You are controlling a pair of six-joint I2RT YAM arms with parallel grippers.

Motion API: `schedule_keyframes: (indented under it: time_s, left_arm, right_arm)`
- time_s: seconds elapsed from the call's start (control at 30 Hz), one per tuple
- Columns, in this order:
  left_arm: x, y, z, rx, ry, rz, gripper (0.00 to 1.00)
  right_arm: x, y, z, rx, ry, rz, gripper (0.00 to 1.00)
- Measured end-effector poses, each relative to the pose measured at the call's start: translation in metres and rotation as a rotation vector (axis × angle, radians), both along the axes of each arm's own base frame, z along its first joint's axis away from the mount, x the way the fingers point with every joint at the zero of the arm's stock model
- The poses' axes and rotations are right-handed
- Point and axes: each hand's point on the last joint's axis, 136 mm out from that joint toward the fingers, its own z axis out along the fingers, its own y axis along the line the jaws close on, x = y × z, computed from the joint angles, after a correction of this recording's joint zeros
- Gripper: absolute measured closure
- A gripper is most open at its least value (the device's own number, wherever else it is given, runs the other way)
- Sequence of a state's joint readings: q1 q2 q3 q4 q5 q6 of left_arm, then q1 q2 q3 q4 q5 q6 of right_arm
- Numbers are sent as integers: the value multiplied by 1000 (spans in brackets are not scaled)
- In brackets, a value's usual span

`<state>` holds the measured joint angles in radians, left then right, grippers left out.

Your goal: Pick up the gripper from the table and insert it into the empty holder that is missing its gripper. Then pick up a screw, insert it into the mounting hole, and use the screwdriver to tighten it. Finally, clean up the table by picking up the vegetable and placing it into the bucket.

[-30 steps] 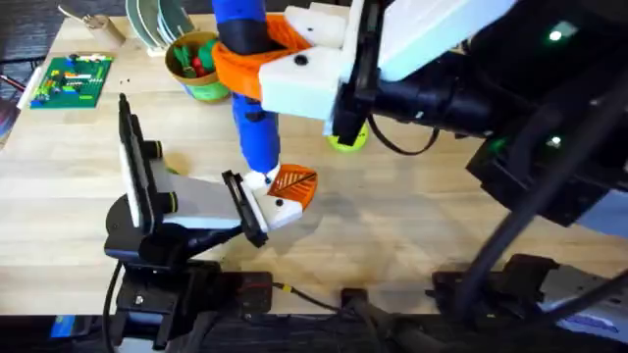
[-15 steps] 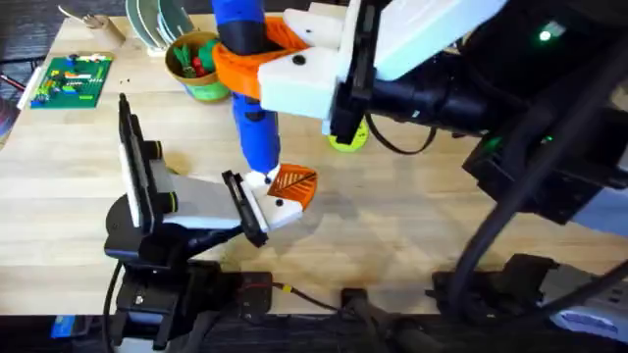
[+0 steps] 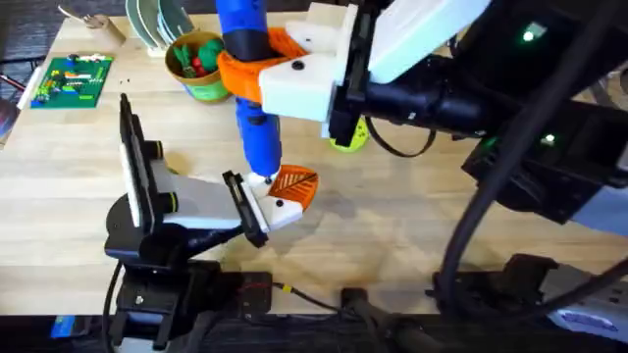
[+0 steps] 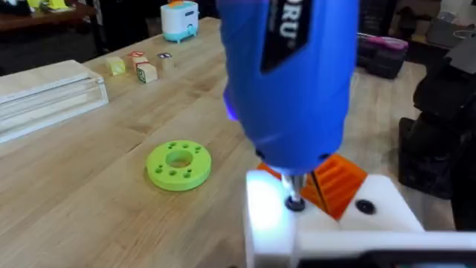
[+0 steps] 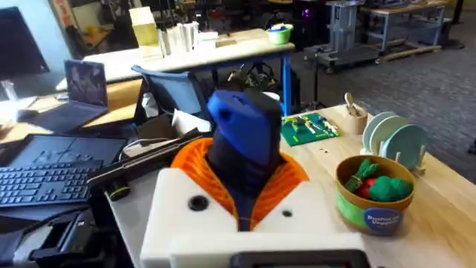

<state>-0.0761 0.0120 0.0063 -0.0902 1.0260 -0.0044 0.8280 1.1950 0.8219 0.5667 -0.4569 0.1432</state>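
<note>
My right gripper (image 3: 245, 54) is shut on the blue screwdriver (image 3: 257, 127), its orange pads (image 5: 193, 160) clamping the handle (image 5: 242, 141). The screwdriver stands nearly upright. Its metal tip (image 4: 295, 197) rests in a hole of the white holder (image 4: 275, 223) at the left arm's tip (image 3: 280, 211). The orange ribbed gripper (image 3: 294, 186) sits in that holder, also seen beside the tip (image 4: 338, 182). The screw is hidden under the tip. The bucket (image 3: 196, 64) stands at the back left with green and red toy pieces inside (image 5: 375, 186).
A yellow-green disc (image 3: 345, 137) lies behind the screwdriver, also seen on the wood (image 4: 178, 164). A green toy-brick baseplate (image 3: 71, 80) and a plate rack (image 3: 157, 20) sit at the back left. Small blocks (image 4: 141, 68) and a clear box (image 4: 44, 97) lie farther off.
The right arm's body has shifted slightly. The screwdriver tip stays on the holder and the left arm has not moved.
</note>
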Motion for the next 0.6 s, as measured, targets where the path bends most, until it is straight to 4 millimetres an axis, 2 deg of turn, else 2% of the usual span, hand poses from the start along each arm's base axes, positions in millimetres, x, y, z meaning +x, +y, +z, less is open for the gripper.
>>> schedule_keyframes:
  time_s: [0.2, 0.33, 0.4, 0.47, 0.53, 0.57, 0.6]
  left_arm:
    - [0, 0, 0, 0, -1, 1, 984]
    - [0, 0, 0, 0, -1, 1, 984]
    - [0, 0, 0, 0, -1, 1, 984]
    - [0, 0, 0, 0, -1, 1, 984]
    - [0, 0, 0, 0, -1, 1, 984]
    - [0, 0, 0, 0, -1, 1, 984]
    - [0, 0, 0, 0, -1, 1, 984]
  right_arm:
    - [-1, 0, 7, 23, -19, 3, 941]
    - [-5, -10, 48, 166, -149, -1, 941]
    - [-7, -22, 72, 243, -227, -17, 941]
    - [-3, -35, 87, 284, -284, -50, 941]
    - [10, -47, 87, 255, -320, -108, 941]
    - [19, -50, 81, 218, -323, -139, 941]
    - [35, -56, 67, 145, -318, -193, 942]
